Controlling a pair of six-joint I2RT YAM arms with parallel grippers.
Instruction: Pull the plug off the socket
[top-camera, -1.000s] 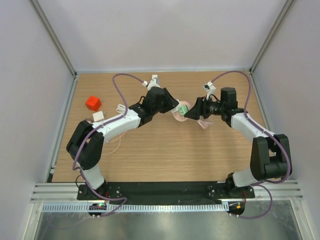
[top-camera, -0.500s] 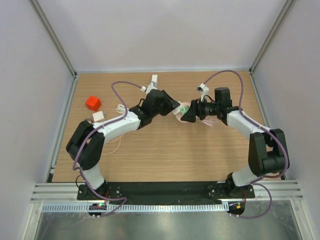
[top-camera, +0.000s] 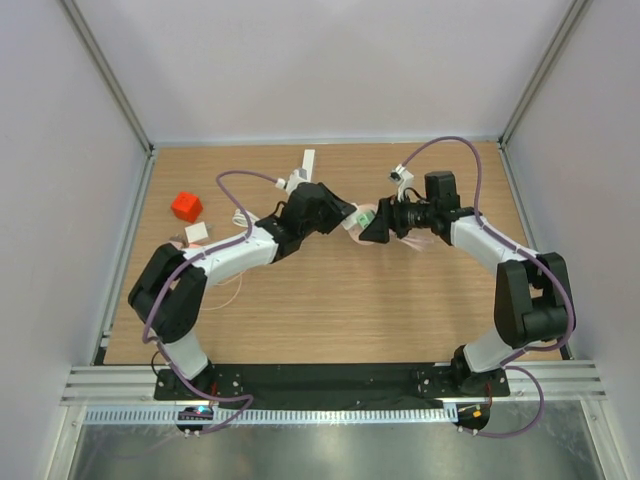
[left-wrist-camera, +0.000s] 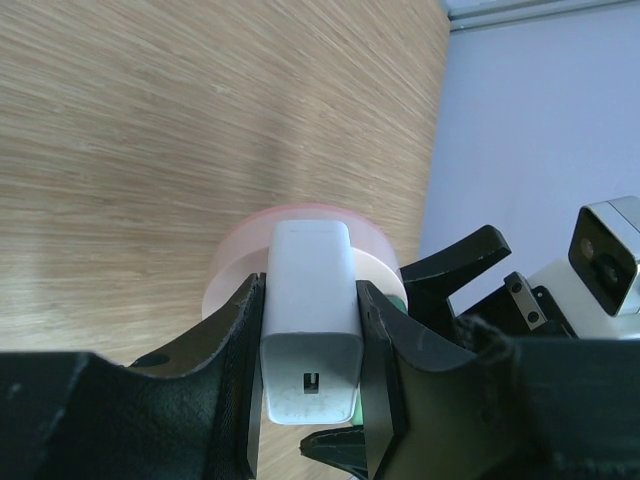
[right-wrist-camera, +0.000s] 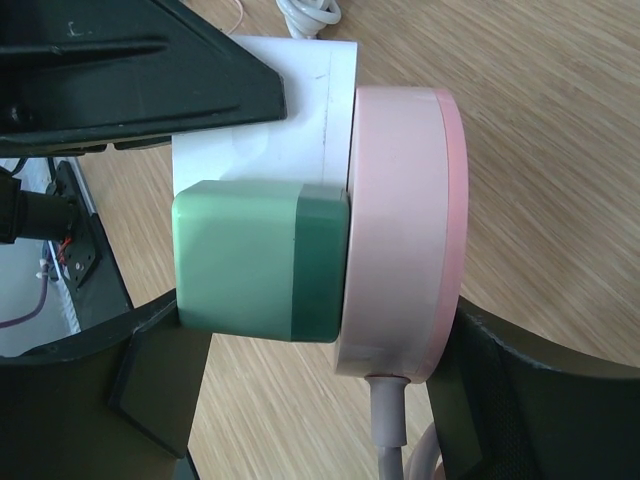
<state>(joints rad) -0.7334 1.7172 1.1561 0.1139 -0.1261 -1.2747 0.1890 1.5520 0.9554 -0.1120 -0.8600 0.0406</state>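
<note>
the pink socket is over the far middle of the tabletop, well apart from every edge, with open wood on the near side. the left claw is clenched on the white plug seated in the socket. the right claw straddles the socket and the green plug; i cannot tell whether it is pressing on them.

Wood-grain surface spans enclosure. Plain pale walls: back wall at 12, left wall at 9, right wall at 3. Aluminium posts slant up from 11 and 1 corners. Black plate, metal rail, slotted white duct along 6 edge. Light soft, even.
</note>
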